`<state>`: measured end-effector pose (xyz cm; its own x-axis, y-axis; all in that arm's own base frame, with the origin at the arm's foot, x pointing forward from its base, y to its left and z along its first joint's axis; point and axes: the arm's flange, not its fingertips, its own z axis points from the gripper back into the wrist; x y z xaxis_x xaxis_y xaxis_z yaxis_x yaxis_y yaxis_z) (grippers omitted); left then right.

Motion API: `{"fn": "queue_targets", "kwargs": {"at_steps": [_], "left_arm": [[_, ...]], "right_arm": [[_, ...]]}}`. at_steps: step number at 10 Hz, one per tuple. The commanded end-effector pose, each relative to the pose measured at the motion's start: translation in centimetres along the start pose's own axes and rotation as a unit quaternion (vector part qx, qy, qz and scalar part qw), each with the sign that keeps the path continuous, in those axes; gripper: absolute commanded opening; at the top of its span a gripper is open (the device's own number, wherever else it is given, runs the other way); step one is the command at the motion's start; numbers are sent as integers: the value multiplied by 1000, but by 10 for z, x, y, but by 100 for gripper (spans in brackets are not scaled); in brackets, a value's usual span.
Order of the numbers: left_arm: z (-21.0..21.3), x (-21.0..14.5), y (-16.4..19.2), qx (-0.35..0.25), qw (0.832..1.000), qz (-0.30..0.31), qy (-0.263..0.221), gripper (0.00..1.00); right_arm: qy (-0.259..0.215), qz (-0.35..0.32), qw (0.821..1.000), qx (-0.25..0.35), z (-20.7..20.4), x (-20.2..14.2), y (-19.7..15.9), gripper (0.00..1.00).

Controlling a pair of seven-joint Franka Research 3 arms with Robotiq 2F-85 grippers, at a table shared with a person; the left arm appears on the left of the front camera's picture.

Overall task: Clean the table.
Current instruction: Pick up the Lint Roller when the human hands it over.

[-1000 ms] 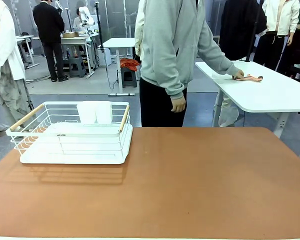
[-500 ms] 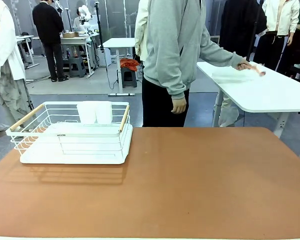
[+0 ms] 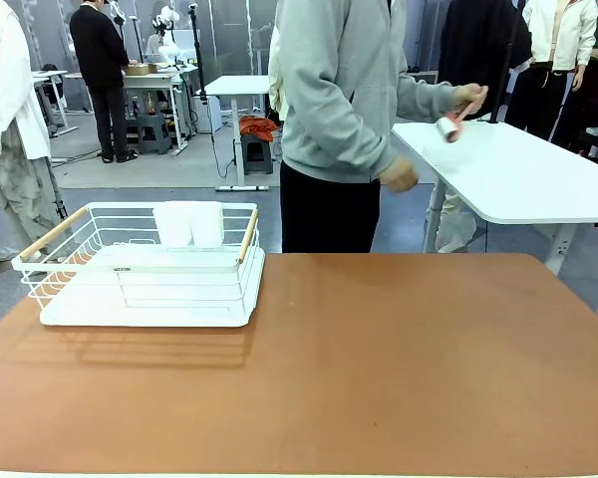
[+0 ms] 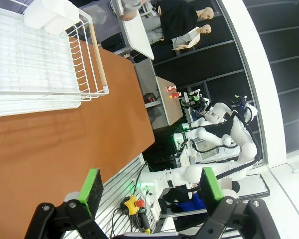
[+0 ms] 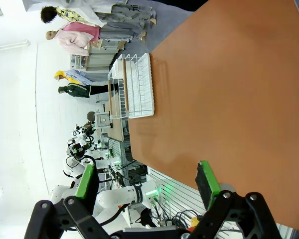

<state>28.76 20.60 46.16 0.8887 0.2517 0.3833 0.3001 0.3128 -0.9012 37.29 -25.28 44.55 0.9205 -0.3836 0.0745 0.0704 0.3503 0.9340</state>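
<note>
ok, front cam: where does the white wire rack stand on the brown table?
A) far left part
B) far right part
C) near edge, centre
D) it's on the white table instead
A: the white wire rack stands on the far left part of the reddish-brown table, close to its far edge.

I count one brown worktop (image 3: 399, 378) carrying one white rack (image 3: 130, 267) with two wooden handles (image 3: 247, 236). In the rack I make out two white cups (image 3: 189, 224), though they may be one piece. One person (image 3: 344, 100) stands opposite, holding one roller (image 3: 448, 126), beside one white table (image 3: 528, 179). I run two: the left end effector (image 4: 149, 185) and the right end effector (image 5: 147, 181), with two green pads (image 4: 92, 185) each.
</note>
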Motion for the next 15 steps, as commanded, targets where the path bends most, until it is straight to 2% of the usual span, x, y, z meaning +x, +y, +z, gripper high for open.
{"fn": "queue_targets", "kwargs": {"at_steps": [1,15], "left_arm": [[2,0,1,-12,1000,-11,-5,100],[2,0,1,-12,1000,-11,-5,100]], "right_arm": [[0,6,1000,5,0,-2,2,100],[0,6,1000,5,0,-2,2,100]]}}
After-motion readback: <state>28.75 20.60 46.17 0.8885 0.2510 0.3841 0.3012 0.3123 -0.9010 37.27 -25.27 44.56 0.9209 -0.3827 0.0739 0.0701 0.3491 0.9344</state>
